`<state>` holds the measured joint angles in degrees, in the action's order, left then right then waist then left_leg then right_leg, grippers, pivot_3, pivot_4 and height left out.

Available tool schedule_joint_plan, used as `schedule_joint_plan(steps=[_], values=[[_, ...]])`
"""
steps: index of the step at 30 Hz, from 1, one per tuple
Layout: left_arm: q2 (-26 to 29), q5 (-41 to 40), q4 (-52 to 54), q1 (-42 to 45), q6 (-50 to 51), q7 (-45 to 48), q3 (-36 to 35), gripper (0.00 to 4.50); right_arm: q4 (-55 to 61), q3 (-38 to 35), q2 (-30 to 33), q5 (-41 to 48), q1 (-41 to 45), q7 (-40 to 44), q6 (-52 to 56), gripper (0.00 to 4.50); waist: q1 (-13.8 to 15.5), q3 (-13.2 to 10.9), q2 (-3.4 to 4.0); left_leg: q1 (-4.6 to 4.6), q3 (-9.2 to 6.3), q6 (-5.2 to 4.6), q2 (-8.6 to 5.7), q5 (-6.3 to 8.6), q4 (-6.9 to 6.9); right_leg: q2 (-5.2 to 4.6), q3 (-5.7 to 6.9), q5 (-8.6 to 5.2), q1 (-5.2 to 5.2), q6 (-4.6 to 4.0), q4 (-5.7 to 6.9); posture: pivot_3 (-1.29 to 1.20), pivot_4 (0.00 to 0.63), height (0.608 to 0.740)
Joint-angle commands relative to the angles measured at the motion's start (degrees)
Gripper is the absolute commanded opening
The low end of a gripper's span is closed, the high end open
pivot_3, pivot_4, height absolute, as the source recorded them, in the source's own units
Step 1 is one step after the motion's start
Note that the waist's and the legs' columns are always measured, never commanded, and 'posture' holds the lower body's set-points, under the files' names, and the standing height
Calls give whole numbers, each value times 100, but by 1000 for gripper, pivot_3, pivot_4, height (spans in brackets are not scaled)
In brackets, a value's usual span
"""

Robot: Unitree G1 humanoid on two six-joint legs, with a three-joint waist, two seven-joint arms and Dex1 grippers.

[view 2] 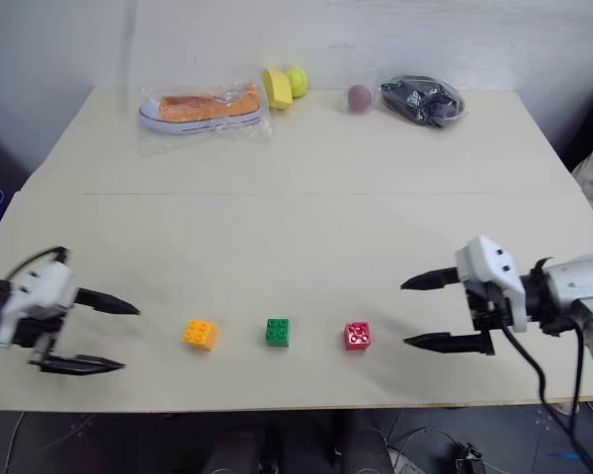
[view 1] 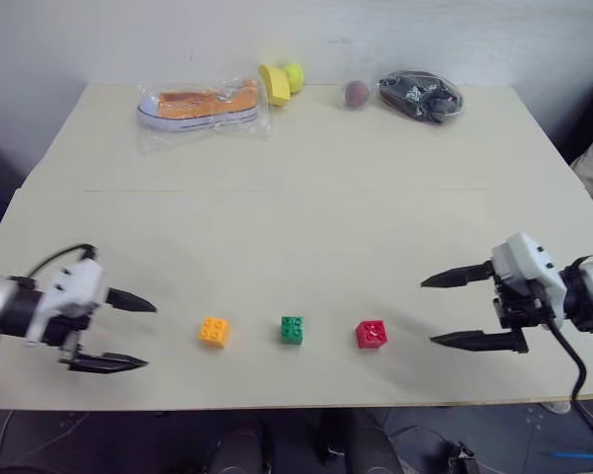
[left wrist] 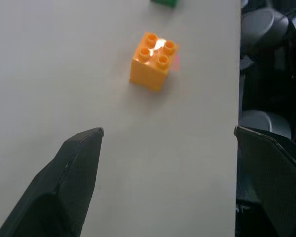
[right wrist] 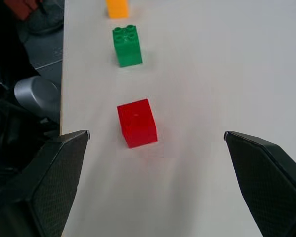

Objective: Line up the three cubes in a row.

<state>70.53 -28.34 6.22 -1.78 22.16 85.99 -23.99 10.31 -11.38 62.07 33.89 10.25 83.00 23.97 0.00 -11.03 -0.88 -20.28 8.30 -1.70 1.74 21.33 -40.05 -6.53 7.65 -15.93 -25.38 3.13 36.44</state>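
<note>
Evidently light, rigid and slick-sided, the orange cube (view 1: 213,331), green cube (view 1: 292,330) and red cube (view 1: 372,334) are best pinched across opposite flat walls, while the left gripper (view 1: 128,334) and right gripper (view 1: 447,310) are held wide and empty.

orange-yellow cube (view 1: 212,331), green cube (view 1: 292,330), red cube (view 1: 372,334), cream table (view 1: 306,227)

Orange-yellow cube (left wrist: 152,61), green cube (right wrist: 127,45), red cube (right wrist: 136,122): smooth, glossy moulded plastic. Table (view 1: 306,247): smooth matt cream surface. Shoe (view 1: 200,105): cloth, in clear glossy plastic wrap.

Pale table (view 1: 306,227) against a plain white wall (view 1: 277,35).
</note>
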Motion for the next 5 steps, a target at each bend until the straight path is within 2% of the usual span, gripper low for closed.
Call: schedule_joint_plan(steps=[1,5], values=[[147,-341,398,-331,503,337,-788,4464,-318,-179,117,-144,-133,307,-392,4500,-13,-2,3,-1,1,2,1,1,1,2,-1,0,-1,0,0,0,150,740],[-26,-399,709,-415,489,83,-845,4464,-451,-36,-13,-202,-28,310,-511,4500,-18,-6,10,2,7,4,2,0,1,5,-5,0,-3,0,4,0,150,740]])
